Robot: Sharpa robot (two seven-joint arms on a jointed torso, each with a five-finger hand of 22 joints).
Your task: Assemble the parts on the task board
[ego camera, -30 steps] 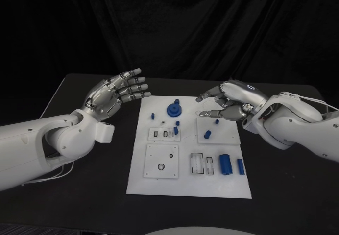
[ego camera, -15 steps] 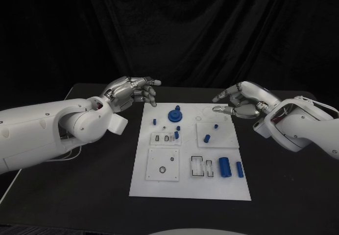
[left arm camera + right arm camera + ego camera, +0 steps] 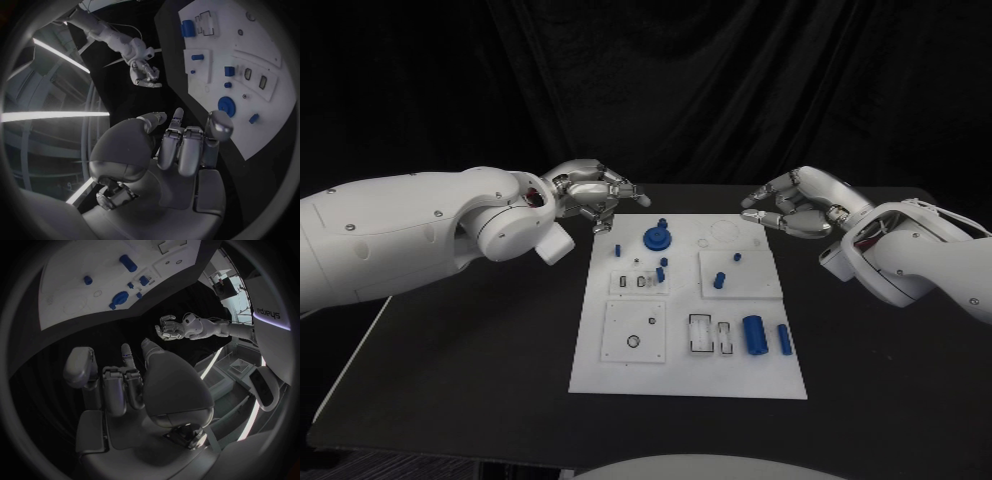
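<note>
Overhead, black table (image 3: 473, 380) carries task board (image 3: 689, 375); black backdrop; both hands' fingers curled, empty.

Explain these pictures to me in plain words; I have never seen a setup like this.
This is a robot with two white arms, each ending in a silver robot hand. One picture looks down from its head; the two round ones come from cameras at its wrists. On the black table lies a white rectangular task board carrying small blue plastic parts. The left robot hand and the right robot hand hover near the board's far corners with fingers curled, holding nothing.
</note>
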